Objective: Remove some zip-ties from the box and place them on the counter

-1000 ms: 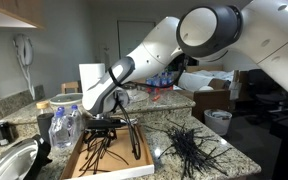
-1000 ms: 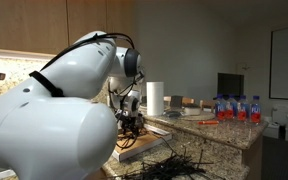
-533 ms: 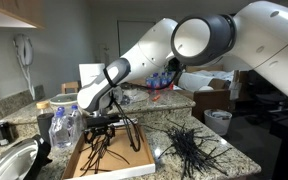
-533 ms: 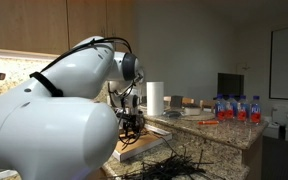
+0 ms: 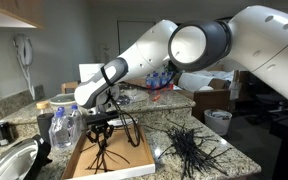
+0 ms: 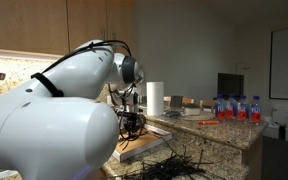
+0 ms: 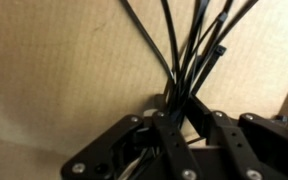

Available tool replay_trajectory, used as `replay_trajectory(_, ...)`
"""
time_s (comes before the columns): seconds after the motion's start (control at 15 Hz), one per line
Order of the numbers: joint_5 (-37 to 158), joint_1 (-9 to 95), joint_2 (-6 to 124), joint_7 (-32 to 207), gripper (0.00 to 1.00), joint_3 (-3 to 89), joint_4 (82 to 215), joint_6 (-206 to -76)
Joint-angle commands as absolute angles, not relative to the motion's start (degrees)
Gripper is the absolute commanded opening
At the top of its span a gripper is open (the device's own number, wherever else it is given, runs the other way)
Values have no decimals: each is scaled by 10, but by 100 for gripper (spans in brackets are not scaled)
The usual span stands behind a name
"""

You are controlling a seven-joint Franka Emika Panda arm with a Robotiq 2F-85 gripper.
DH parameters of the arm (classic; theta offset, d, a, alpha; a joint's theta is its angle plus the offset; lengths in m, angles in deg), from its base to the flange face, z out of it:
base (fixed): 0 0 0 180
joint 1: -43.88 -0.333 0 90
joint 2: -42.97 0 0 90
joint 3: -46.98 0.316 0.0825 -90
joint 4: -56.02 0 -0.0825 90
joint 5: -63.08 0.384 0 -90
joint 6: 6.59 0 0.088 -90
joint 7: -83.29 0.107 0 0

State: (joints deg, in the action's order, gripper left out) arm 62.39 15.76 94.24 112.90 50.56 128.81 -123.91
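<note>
1. Far left in an exterior view, a steel basin (image 5: 12, 160) sits at the corner, and clear water bottles (image 5: 64, 128) stand just beside the box's left wall.
2. Next comes the box (image 5: 136, 166), flat on the counter (image 5: 164, 128), open on top, with a white rim and a brown floor.
3. My pincer (image 5: 104, 125) is down inside the box and points straight at the floor. Black zip-ties (image 5: 106, 152) fan out beneath it toward the near end.
4. In the wrist view my fingers are drawn in and pinching a bunch of zip-ties. The strands converge right at the grip and spread away across the brown cardboard.
5. I cannot tell whether the far tips of that bunch rest on the floor or hang clear of it.
6. In the exterior view from behind me, my white arm fills the left half. The pincer sits low over the box, just left of a paper towel roll (image 6: 155, 98).
7. Right of the box, a loose pile (image 5: 189, 150) of black strips sprawls on the counter, near the box but apart from it.
8. Behind the pile runs the raised ledge (image 5: 174, 99), with small bottles (image 5: 159, 82) on it.
9. Far right, a brown carton (image 5: 216, 98) stands beyond the counter's end.
</note>
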Motion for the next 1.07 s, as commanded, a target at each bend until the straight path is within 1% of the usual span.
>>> replay_trajectory(0.0, 617, 154, 961, 1143, 5, 502, 1267, -1216)
replay_trajectory(0.07, 618, 154, 962, 1146, 2, 502, 1264, -1214)
replay_trajectory(0.13, 619, 154, 963, 1148, 2, 502, 1262, -1212)
replay_trajectory(0.2, 619, 154, 963, 1149, 6, 502, 1261, -1211)
replay_trajectory(0.27, 619, 154, 963, 1151, 6, 502, 1259, -1209)
replay_trajectory(0.8, 631, 161, 931, 1165, 6, 504, 1259, -1196)
replay_trajectory(1.0, 637, 169, 922, 1155, 6, 507, 1235, -1177)
